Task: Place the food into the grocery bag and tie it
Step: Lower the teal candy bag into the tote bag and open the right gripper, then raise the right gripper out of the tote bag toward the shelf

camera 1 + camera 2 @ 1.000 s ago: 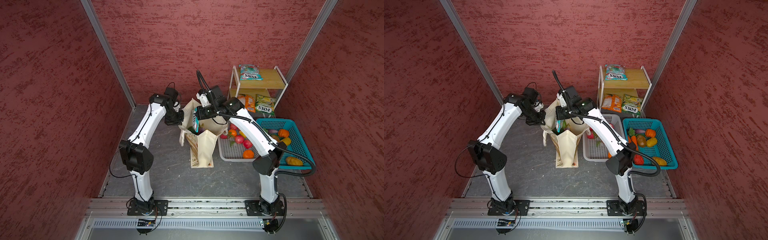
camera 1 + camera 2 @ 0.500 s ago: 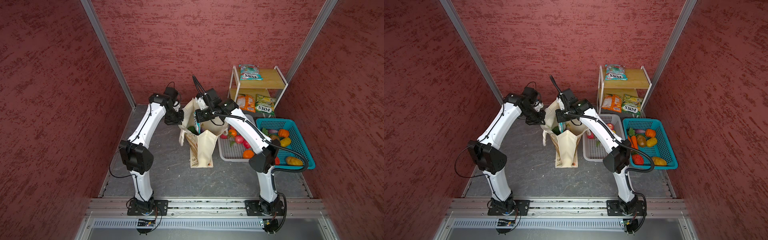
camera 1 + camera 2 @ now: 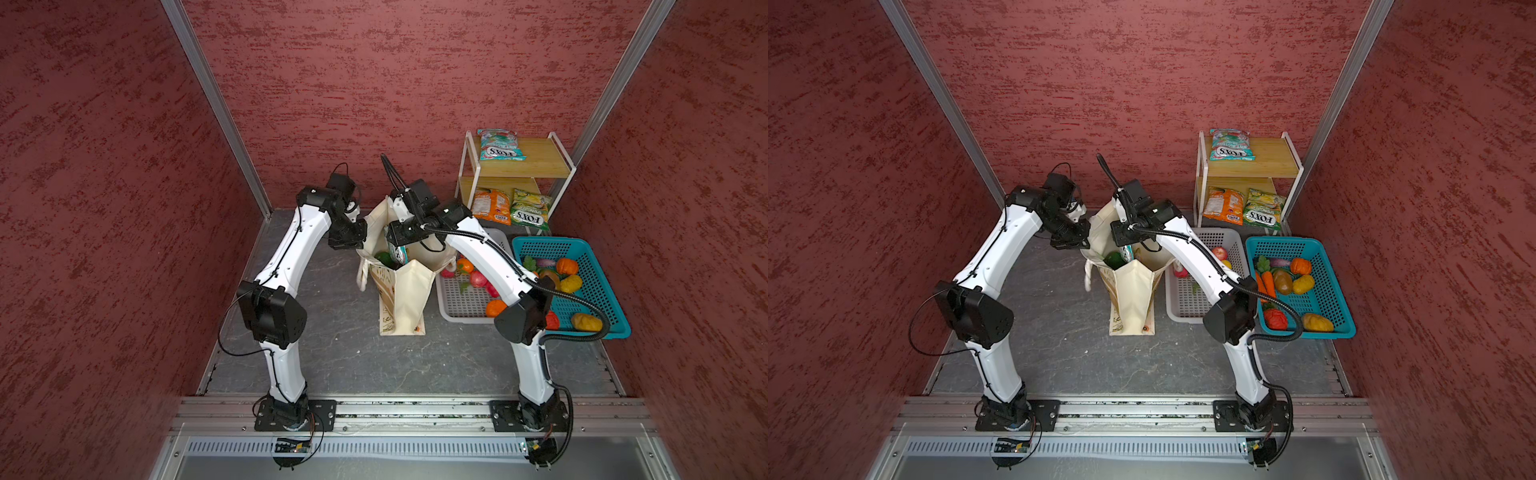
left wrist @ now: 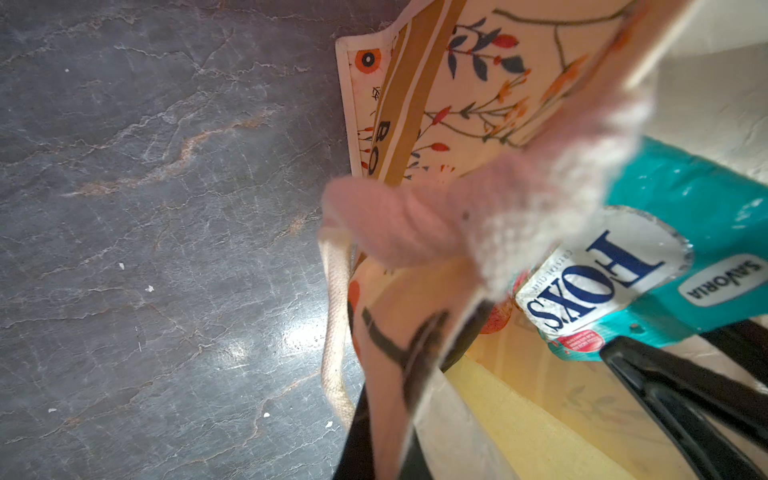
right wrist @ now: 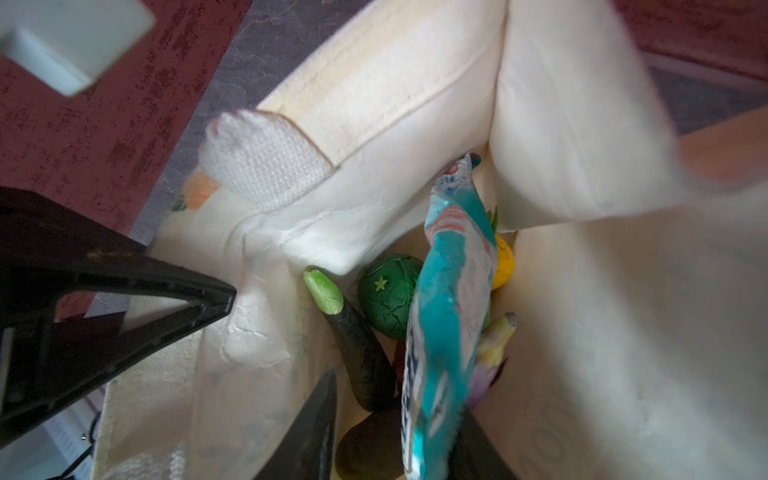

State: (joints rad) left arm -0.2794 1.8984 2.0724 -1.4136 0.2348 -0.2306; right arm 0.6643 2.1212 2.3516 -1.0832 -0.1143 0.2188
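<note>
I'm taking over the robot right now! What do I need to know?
Left hand: shut on the bag rim, holding the mouth open.
Right hand: open inside the mouth, with a teal packet upright between its fingers.
Done: green vegetable and yellow fruit lie in the bag.
Not packed: second teal packet, on the top shelf.
Left: lift the right hand clear, fetch that packet, then tie the handles, which hang loose.
</note>
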